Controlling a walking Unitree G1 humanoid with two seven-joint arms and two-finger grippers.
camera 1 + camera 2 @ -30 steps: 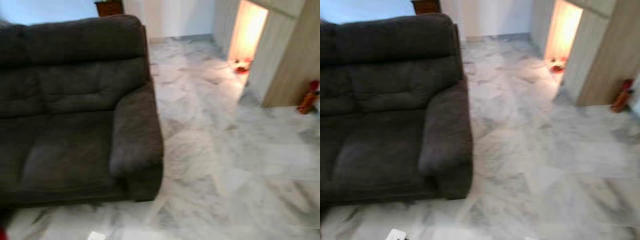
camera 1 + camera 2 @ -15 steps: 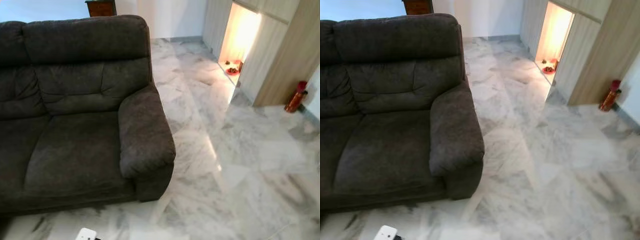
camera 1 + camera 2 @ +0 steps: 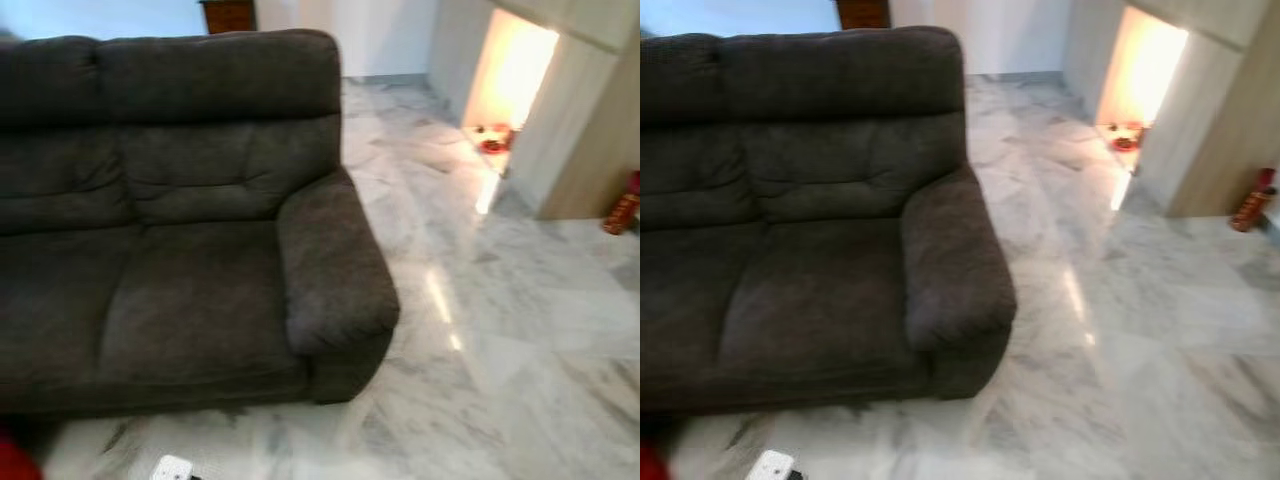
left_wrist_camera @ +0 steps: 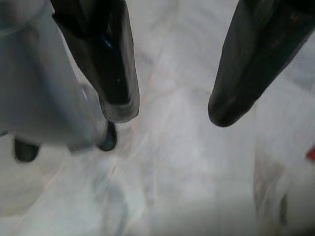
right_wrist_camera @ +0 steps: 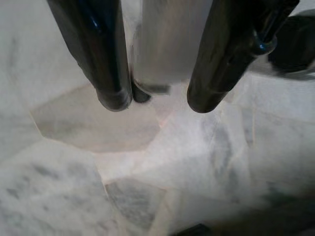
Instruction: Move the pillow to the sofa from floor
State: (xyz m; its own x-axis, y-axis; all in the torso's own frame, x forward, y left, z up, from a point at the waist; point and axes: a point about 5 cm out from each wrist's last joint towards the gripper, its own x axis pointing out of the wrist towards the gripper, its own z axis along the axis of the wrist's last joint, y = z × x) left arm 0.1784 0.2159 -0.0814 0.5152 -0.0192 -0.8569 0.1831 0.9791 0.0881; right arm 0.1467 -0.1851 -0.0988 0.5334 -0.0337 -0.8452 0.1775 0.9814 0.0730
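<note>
A dark grey sofa [image 3: 180, 220] stands on the pale marble floor [image 3: 500, 330], its seat bare. A red thing [image 3: 12, 462] shows at the near left corner beside the sofa's front, too cut off to tell if it is the pillow. The left gripper [image 4: 170, 113] hangs over the floor, fingers wide and empty. The right gripper [image 5: 152, 105] hangs likewise, fingers parted, holding nothing

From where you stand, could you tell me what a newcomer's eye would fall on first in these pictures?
The big dark brown plush fabric sofa dominates the left of the scene, its seat bare. To its right spreads the glossy white and grey marble floor, leading to a warmly lit orange alcove in the pale wooden wall at the far right. A small red thing peeks in at the bottom left corner, too cropped to identify.
</note>
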